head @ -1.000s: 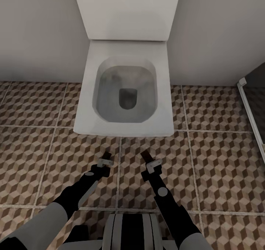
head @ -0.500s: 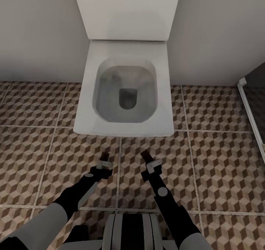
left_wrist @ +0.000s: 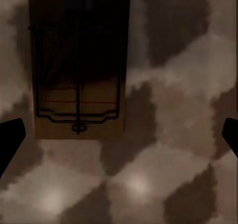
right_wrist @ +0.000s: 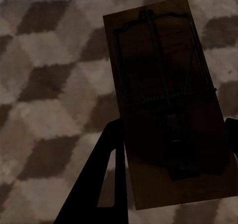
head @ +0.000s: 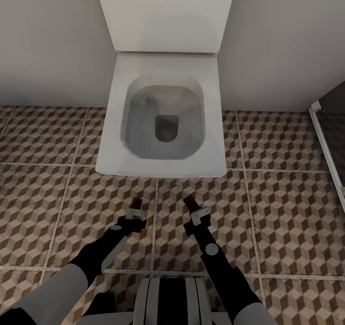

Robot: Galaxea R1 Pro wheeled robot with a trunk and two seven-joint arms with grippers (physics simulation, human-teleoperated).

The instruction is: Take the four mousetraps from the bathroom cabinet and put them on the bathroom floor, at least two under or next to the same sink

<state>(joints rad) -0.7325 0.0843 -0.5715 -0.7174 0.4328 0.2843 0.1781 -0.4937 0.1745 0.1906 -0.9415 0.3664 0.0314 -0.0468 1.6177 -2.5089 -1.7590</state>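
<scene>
From the head camera the robot looks down at a white toilet point(head: 165, 119) standing at 12 o'clock against a pale wall point(head: 48, 42), its lid raised and the bowl open. The bathroom floor point(head: 287, 219), tiled in a brown, beige and cream cube pattern, spreads out in front of it.

Both arms reach forward low over the tiles, just short of the toilet's front edge. The left end effector point(head: 137, 207) sits at about 7 o'clock from the bowl and the right end effector point(head: 192, 206) at about 5 o'clock, near each other but apart.

In the left wrist camera a mousetrap point(left_wrist: 79, 65) lies flat on the tiles, its dark wire frame and a thin red line visible. The left end effector's two dark fingertips point(left_wrist: 10, 142) stand wide apart at the picture's edges, released and clear of the board.

In the right wrist camera a second mousetrap point(right_wrist: 168, 100) juts out over the tiles between the dark fingers point(right_wrist: 101, 179), which close in on its near end; the right end effector is grasping this board. At the far right of the head view a glass panel's pale frame point(head: 326, 148) runs along the floor.
</scene>
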